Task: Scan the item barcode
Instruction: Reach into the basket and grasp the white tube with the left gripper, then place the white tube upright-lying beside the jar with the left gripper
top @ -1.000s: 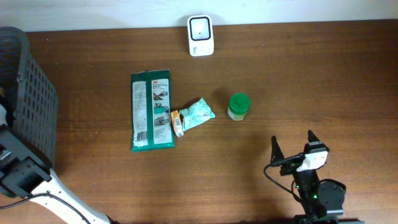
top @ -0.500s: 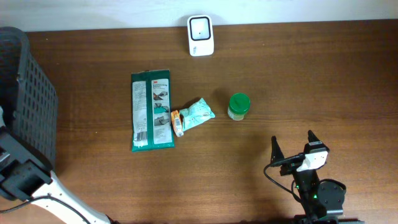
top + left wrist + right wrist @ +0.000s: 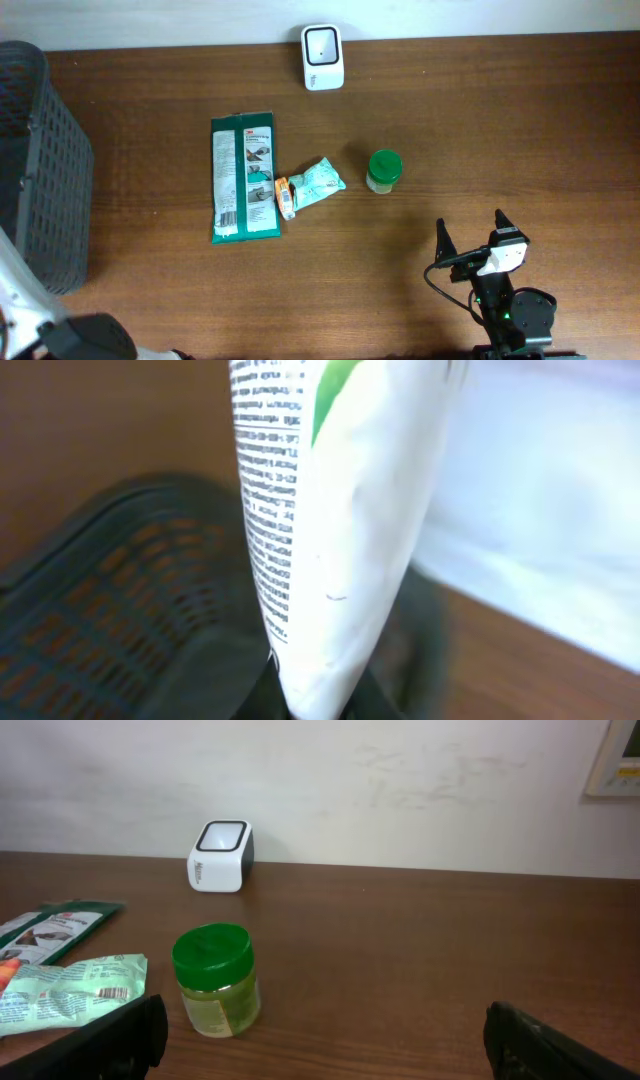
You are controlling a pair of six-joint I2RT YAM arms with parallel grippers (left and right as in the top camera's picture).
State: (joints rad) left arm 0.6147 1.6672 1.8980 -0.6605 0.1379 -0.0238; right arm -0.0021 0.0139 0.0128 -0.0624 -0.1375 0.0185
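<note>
In the left wrist view a white tube [image 3: 330, 510] with a green mark and small black print stands up from my left gripper [image 3: 315, 705], which is shut on its lower end. No barcode shows on the side facing the camera. The white scanner [image 3: 322, 57] stands at the table's far edge, and in the right wrist view the scanner [image 3: 220, 855] faces up. My right gripper [image 3: 470, 240] rests open near the front right, with nothing between its fingers [image 3: 130, 1035].
A dark mesh basket [image 3: 40, 170] stands at the left, and the basket [image 3: 100, 590] lies below the held tube. A green flat pack [image 3: 243, 177], a small teal packet [image 3: 318, 182] and a green-lidded jar [image 3: 384, 170] lie mid-table.
My left gripper has closed on the white tube. The left arm has drawn away from the basket toward the front left corner. The right arm has not moved.
</note>
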